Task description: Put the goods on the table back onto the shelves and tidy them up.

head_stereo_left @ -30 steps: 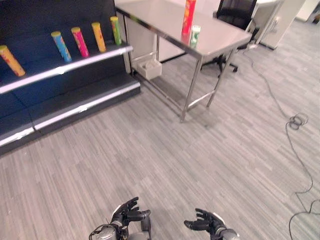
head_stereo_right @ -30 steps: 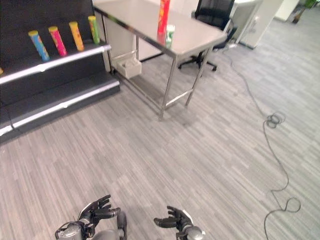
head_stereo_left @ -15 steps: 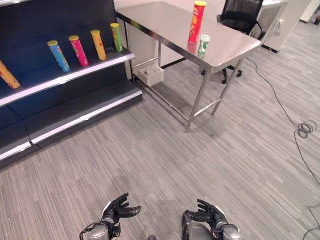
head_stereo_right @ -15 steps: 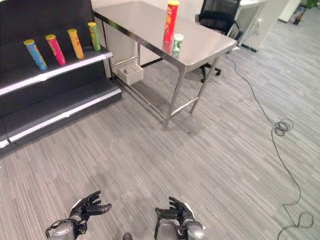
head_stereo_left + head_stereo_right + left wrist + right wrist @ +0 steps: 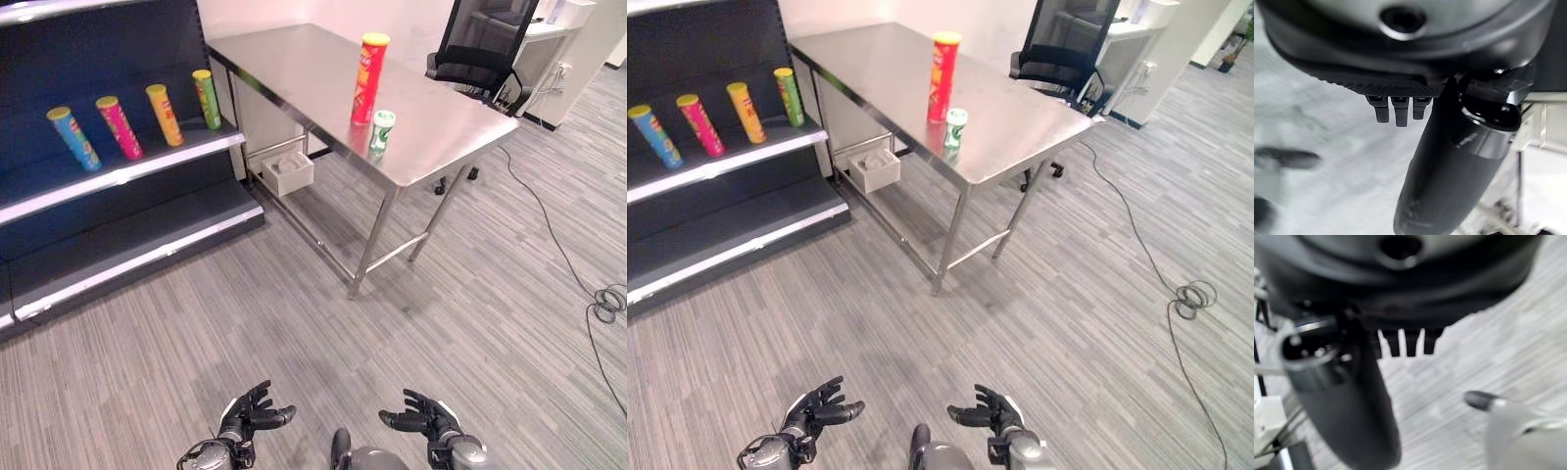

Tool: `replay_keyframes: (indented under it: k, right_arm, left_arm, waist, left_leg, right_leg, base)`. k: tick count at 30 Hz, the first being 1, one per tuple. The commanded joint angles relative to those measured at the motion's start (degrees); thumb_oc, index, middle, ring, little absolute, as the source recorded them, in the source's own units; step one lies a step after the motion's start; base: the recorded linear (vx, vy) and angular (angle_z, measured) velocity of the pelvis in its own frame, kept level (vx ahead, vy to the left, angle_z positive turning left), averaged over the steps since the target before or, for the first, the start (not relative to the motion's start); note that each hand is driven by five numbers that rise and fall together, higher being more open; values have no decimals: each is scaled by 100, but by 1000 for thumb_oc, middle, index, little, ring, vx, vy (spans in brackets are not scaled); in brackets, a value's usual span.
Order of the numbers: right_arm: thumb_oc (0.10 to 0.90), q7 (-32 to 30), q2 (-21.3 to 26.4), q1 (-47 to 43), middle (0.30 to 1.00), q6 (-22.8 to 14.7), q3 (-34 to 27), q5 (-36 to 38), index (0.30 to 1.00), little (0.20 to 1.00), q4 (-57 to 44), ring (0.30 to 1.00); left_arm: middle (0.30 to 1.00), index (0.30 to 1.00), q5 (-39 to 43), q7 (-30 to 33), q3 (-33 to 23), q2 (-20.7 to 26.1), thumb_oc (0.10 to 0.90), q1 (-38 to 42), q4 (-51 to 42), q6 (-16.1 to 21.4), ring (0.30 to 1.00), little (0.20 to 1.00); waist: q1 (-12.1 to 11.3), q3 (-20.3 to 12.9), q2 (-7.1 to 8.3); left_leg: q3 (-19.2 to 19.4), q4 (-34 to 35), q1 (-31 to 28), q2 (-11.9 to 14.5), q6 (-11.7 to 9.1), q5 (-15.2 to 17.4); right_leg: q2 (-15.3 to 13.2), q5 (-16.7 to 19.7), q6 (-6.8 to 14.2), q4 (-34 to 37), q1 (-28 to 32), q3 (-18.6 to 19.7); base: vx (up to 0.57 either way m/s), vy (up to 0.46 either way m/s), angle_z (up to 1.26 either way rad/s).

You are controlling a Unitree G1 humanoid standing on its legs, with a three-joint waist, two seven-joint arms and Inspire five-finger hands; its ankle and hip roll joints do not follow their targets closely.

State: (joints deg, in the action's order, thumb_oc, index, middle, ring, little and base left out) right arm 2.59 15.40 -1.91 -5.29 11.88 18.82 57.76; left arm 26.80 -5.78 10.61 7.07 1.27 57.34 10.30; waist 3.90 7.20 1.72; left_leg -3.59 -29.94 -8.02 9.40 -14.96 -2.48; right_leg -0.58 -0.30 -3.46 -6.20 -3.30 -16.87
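A tall red can point(image 5: 368, 79) stands upright on the steel table point(image 5: 294, 69), and a short green-and-white can point(image 5: 380, 132) stands beside it nearer the table's front edge. Several tall cans, blue point(image 5: 73, 139), pink point(image 5: 118, 128), orange point(image 5: 164, 116) and green point(image 5: 207, 100), lean in a row on the dark shelf point(image 5: 118, 174) to the left. My left hand point(image 5: 247, 417) and right hand point(image 5: 426, 418) hang low over the floor, far from the table, both open and empty, fingers relaxed.
A lower shelf board point(image 5: 127, 259) runs beneath the row of cans. A white box point(image 5: 290, 171) sits under the table. A black office chair point(image 5: 480, 44) stands behind the table. A cable point(image 5: 607, 299) coils on the floor at the right. Grey plank floor lies between me and the table.
The camera has moved: the table and shelf now appear closer and lower in the picture. My two hands keep their low, open pose.
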Motion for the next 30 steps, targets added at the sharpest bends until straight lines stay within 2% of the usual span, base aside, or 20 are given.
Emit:
replay_keyframes:
  k: [1,2,3,4,6,8,9,10,11,13,14,16,17,18,20,21,23,24,26,30]
  right_arm:
    - [800,96,133,-48,900,-240,398,65,900,900,-375,900]
    - [800,96,133,-48,900,-240,398,65,900,900,-375,900]
    - [800,36,164,-128,900,-241,468,20,900,900,-317,900]
    - [800,33,160,-171,900,-247,463,34,900,900,-278,900]
    - [800,49,186,-155,900,-253,463,46,900,900,-356,900]
    - [800,57,171,-132,900,-262,466,66,900,900,-443,900]
    - [800,57,171,-132,900,-262,466,66,900,900,-443,900]
    - [800,59,157,-104,900,-273,499,42,900,900,-440,900]
    - [800,72,141,-92,900,-286,508,31,900,900,-444,900]
    - [800,91,116,-51,900,-305,529,10,900,900,-456,900]
    - [800,96,113,-35,900,-309,505,9,900,900,-473,900]
    - [800,112,109,-13,900,-293,479,-1,900,900,-486,900]
    - [800,107,100,3,900,-277,463,-6,900,900,-451,900]
    - [800,99,101,9,900,-270,463,-1,900,900,-471,900]
    - [800,58,96,-15,900,-238,348,-27,900,900,-346,900]
    - [800,44,75,-34,900,-245,278,-18,900,900,-293,900]
    - [800,14,81,-80,900,-254,218,-8,900,900,-314,900]
    - [800,14,81,-80,900,-254,218,-8,900,900,-314,900]
    - [800,-70,110,-211,900,-246,162,1,900,900,-417,900]
    - [800,-106,110,-211,900,-228,125,23,900,900,-420,900]
  left_arm:
    - [900,900,227,-75,0,460,800,350,-430,272,900,900]
    - [900,900,227,-75,0,460,800,350,-430,272,900,900]
    - [900,900,240,-50,15,471,800,347,-477,278,900,900]
    - [900,900,240,-50,30,449,800,331,-467,281,900,900]
    - [900,900,248,-89,41,451,800,274,-485,296,900,900]
    - [900,900,226,-96,71,469,800,222,-451,301,900,900]
    - [900,900,226,-96,71,469,800,222,-451,301,900,900]
    - [900,900,200,-81,73,449,800,191,-374,312,900,900]
    - [900,900,152,-61,77,437,800,170,-342,320,900,900]
    - [900,900,119,-68,139,427,800,155,-306,344,900,900]
    - [900,900,60,-65,167,433,800,155,-320,343,900,900]
    - [900,900,-17,-69,180,451,800,142,-329,324,900,900]
    - [900,900,-24,-85,168,447,800,110,-345,334,900,900]
    - [900,900,-30,-81,179,449,800,88,-346,337,900,900]
    - [900,900,-144,-29,193,456,800,37,-331,332,900,900]
    - [900,900,-196,-28,172,487,800,43,-303,313,900,900]
    - [900,900,-209,-9,151,568,800,81,-334,314,900,900]
    - [900,900,-209,-9,151,569,800,81,-334,314,900,900]
    - [900,900,-134,9,112,674,800,216,-389,320,900,900]
    - [900,900,-181,16,114,778,800,304,-381,339,900,900]
  waist:
    - [47,20,119]
    - [49,19,117]
    - [-140,243,231]
    - [-220,286,250]
    - [-284,312,293]
    - [-370,324,258]
    - [-370,324,258]
    - [-420,279,148]
    - [-495,258,74]
    - [-521,209,-11]
    - [-478,188,-42]
    - [-439,140,-109]
    - [-439,62,-171]
    - [-465,2,-206]
    - [-480,-167,-140]
    - [-497,-180,-109]
    - [-486,-106,-152]
    - [-499,-113,-148]
    - [-393,174,-216]
    - [-315,209,-228]
  left_leg:
    - [386,-164,237,-233,511,-985]
    - [384,-168,239,-231,510,-983]
    - [561,-812,673,-185,763,-821]
    - [665,-561,940,-246,855,-663]
    - [913,-144,1308,-111,895,-541]
    - [1154,1281,1292,105,929,-505]
    - [1155,1282,1291,104,929,-506]
    - [1062,2469,1205,34,899,-567]
    - [836,3037,1282,-71,868,-763]
    - [626,3494,1512,-205,717,-940]
    - [790,3494,1680,-220,676,-914]
    - [1226,3494,1578,-226,680,-1035]
    - [1287,3494,1433,-267,765,-957]
    - [1150,3494,1388,-347,806,-963]
    - [1192,3494,1104,-531,1001,-690]
    - [1305,3494,983,-596,1152,-537]
    - [1393,3494,770,-674,1332,-330]
    - [1407,3494,776,-676,1334,-328]
    - [1306,3494,538,-780,1522,-196]
    - [1202,3494,446,-805,1500,-38]
  right_leg:
    - [-306,841,799,1120,115,461]
    - [-304,841,799,1120,114,459]
    - [-276,646,689,1120,356,563]
    - [-279,594,704,1120,440,657]
    - [-313,531,742,1120,568,755]
    - [-306,428,821,1120,721,805]
    - [-306,428,821,1120,721,805]
    - [-255,250,862,1120,835,851]
    - [-197,184,883,1120,952,891]
    - [-122,38,862,1120,1137,945]
    - [-120,-32,868,1120,1237,970]
    - [-106,-110,876,1120,1404,1078]
    - [-122,-192,899,1120,1478,1116]
    - [-178,-261,942,1120,1533,1106]
    - [-530,-173,1133,1120,1694,1159]
    - [-690,-127,1217,813,1644,1196]
    - [-804,108,1342,-311,1068,1328]
    - [-809,95,1345,-338,1042,1345]
    - [-819,724,1405,-1614,166,1514]
    - [-957,582,1310,-1249,-115,1330]
  base:
    - [92,-127,-3]
    - [229,-292,-12]
    - [220,-200,-4]
    - [303,-216,10]
    - [245,-42,-17]
    - [246,30,-62]
    - [305,115,-51]
    - [327,121,-40]
    - [429,150,-24]
    - [322,90,-25]
    - [316,114,-43]
    - [309,163,-31]
    - [308,207,-24]
    - [391,298,-31]
    - [376,299,-53]
    - [237,226,-64]
    - [126,193,-48]
    - [44,156,-36]
    - [22,204,-8]
    - [123,46,18]
